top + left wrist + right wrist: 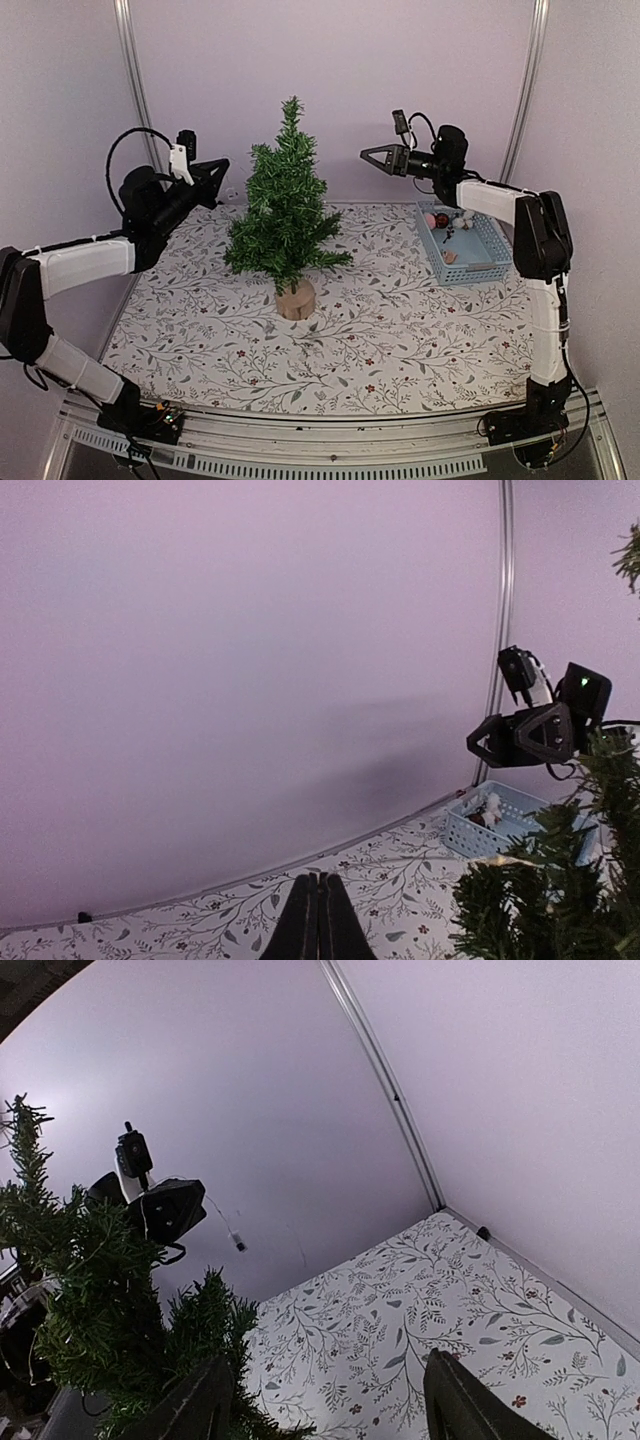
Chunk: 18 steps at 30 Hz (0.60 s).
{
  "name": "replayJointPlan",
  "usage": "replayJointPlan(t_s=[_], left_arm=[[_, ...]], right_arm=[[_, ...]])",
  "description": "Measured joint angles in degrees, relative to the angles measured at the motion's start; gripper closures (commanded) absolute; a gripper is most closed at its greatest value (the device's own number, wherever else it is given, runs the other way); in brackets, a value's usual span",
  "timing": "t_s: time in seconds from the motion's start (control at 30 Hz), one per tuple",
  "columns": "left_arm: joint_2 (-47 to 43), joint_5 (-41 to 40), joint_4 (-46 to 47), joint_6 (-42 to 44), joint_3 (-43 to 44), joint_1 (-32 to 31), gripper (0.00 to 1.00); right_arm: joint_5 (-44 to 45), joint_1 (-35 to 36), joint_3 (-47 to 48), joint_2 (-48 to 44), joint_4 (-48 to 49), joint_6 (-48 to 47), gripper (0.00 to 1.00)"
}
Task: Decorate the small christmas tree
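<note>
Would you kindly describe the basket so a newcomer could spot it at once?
Start at the floral-patterned table. Right of the small christmas tree, by the back right edge, sits the basket. It alone is pale blue and slatted, holding small ornaments.

The right gripper's point(330, 1392) jaws stand wide apart, nothing between them, above the floral worktop point(430, 1290), with the small christmas tree point(100, 1305) at left and the left arm point(162, 1210) behind it.
</note>
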Motion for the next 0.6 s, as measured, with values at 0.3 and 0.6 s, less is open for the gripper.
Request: replayJointPlan(t_s=[0.3, 0.6], left_arm=[[9.57, 8.02, 8.48, -5.16, 4.11, 0.37, 1.0], [18.64, 13.68, 13.66, -9.53, 10.34, 0.35, 1.0]], right_arm=[[-5.27, 2.08, 22.6, 16.72, 1.46, 5.68, 0.29], [-5.42, 7.34, 23.87, 23.12, 0.7, 5.55, 0.24]])
